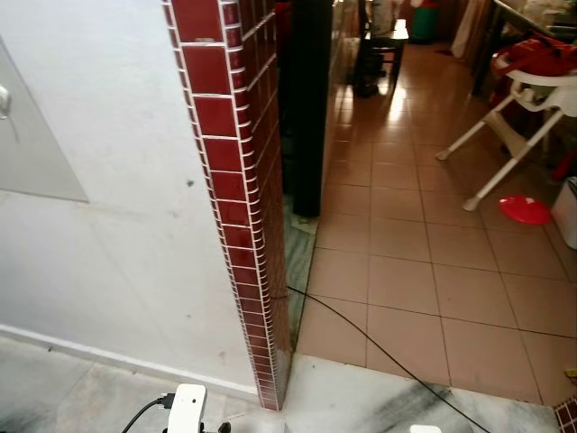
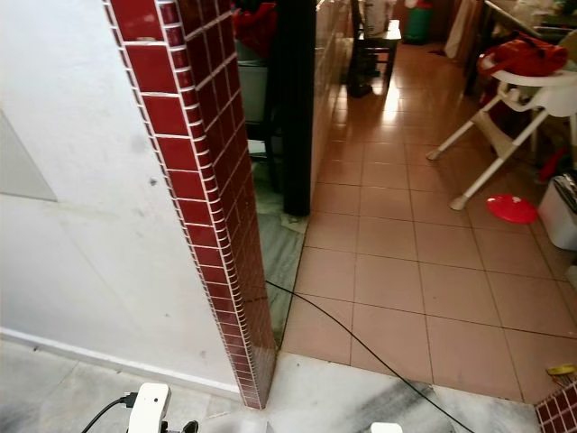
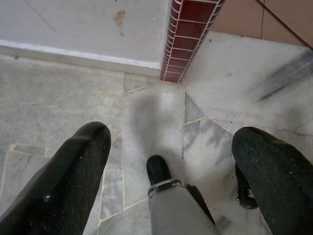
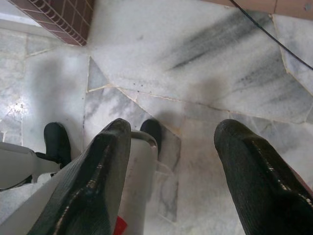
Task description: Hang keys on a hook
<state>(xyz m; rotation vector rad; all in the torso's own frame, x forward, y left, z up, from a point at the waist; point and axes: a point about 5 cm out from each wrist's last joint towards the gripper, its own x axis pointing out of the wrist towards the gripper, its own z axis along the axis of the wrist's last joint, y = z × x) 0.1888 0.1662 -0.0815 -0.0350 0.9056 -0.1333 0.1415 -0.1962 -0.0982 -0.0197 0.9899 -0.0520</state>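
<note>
Both arms hang low over the marble floor. My left gripper (image 3: 173, 137) is open, its two black fingers (image 3: 73, 171) spread wide with nothing between them; my own leg and foot (image 3: 161, 181) lie below. My right gripper (image 4: 177, 128) is open too and holds nothing, with veined marble under it. On the white wall at the far left a grey panel (image 1: 36, 144) carries a small metal fitting (image 1: 4, 101) at its edge; I cannot tell what it is.
A red-tiled wall corner (image 1: 230, 180) stands right in front of me, with a black post (image 1: 306, 108) behind it. A black cable (image 1: 379, 352) crosses the tiled floor. To the right are a white high chair (image 1: 523, 108), a red disc (image 1: 525, 210) and a white bin (image 1: 568, 212).
</note>
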